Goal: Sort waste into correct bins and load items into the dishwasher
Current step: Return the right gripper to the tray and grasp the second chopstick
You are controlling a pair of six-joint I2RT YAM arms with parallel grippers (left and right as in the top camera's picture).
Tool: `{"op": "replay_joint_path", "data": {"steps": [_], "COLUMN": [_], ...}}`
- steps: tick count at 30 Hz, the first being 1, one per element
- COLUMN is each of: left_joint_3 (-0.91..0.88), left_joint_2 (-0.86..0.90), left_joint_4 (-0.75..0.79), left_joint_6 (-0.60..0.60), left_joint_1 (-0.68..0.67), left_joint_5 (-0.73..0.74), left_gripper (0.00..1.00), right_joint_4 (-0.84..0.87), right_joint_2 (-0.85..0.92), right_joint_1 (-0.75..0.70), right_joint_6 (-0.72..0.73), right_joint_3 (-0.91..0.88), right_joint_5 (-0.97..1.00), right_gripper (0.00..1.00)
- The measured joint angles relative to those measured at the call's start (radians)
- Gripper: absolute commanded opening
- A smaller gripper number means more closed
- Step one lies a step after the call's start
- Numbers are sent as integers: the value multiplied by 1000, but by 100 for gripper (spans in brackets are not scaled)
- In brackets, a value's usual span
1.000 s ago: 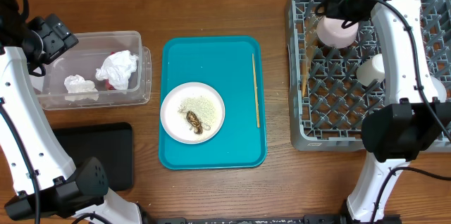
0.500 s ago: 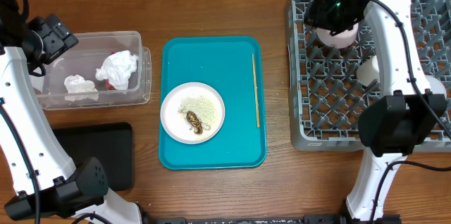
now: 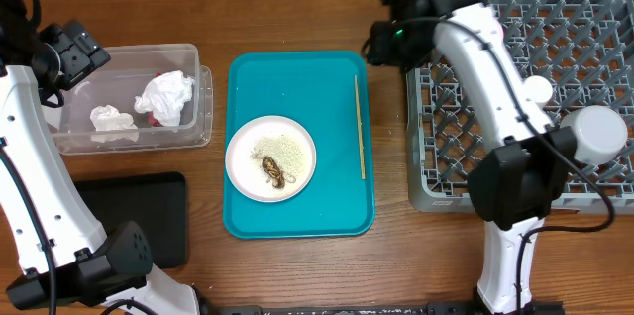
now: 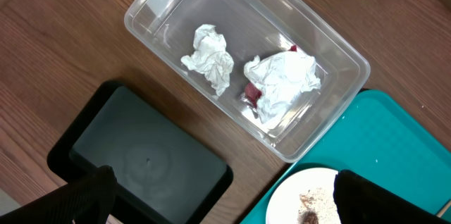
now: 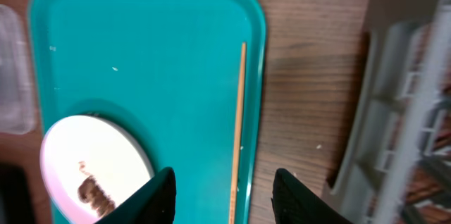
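The round plate (image 3: 270, 157) with rice grains and a brown scrap (image 3: 272, 171) sits on the teal tray (image 3: 297, 77). A wooden chopstick (image 3: 360, 127) lies along the tray's right side. White tissues (image 3: 166, 95) and a red wrapper lie in the clear tub (image 3: 124, 137). My right gripper (image 3: 384, 43) is open and empty between the tray and the grey dish rack (image 3: 436, 157). In the right wrist view it (image 5: 229, 199) straddles the chopstick (image 5: 238, 111). My left gripper (image 3: 74, 52) is open and empty at the tub's left end. The pink bowl is hidden.
The black tray (image 3: 134, 218) lies on the table at the front left, below the tub. A small white cup (image 3: 538, 87) and a larger whitish bowl (image 3: 599, 134) stand in the rack's right half. My right arm crosses the rack's left part.
My right gripper has moved left from over the pink bowl in the rack to the gap beside the teal tray. The left arm has not moved.
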Motion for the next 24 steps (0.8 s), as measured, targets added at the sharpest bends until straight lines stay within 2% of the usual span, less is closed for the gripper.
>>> {"op": "replay_joint_path", "data": {"steps": [3,15,24], "left_joint_3": [0,0,0], "left_joint_2": [0,0,0], "left_joint_4": [0,0,0], "left_joint_6": [0,0,0], "left_joint_1": [0,0,0], "left_joint_5": [0,0,0], "left_gripper": [100,100,100], "right_joint_4": [75,338,390], "right_joint_2": [0,0,0], "right_joint_1": [43,129,130], "right_joint_6": [45,142,156], "right_joint_3": [-90,-445,-511], "right_joint_5": [40,75,72], "right_gripper": [43,42,42]}}
